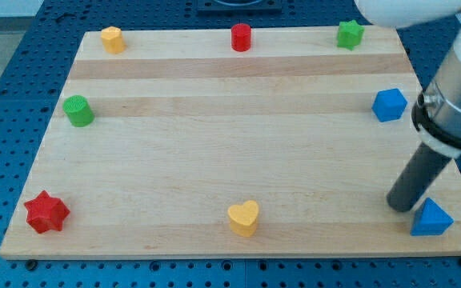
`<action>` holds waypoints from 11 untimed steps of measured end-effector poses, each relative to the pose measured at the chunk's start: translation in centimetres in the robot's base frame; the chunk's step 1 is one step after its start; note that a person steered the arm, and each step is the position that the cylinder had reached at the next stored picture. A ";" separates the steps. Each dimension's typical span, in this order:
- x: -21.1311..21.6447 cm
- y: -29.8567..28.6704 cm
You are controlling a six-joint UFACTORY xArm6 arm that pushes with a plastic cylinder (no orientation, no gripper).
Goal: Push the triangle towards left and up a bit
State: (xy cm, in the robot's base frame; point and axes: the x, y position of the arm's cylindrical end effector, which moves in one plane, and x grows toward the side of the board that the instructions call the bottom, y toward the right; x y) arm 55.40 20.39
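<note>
Camera view lower right, my tip (403,206), a smooth dark rod end with no jaws, just left of the blue triangular block (431,219), on pale wooden board (230,152)

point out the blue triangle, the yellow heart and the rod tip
blue triangle (432,219), camera view, middle of its top face
yellow heart (243,215), camera view, centre of its top face
my tip (402,206), camera view, very bottom end of the rod, just left of the triangle
</note>
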 end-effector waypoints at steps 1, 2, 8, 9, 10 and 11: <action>-3.0 5.8; -1.7 14.0; 6.1 6.0; 6.3 4.5; 6.4 -0.1; 6.4 -3.6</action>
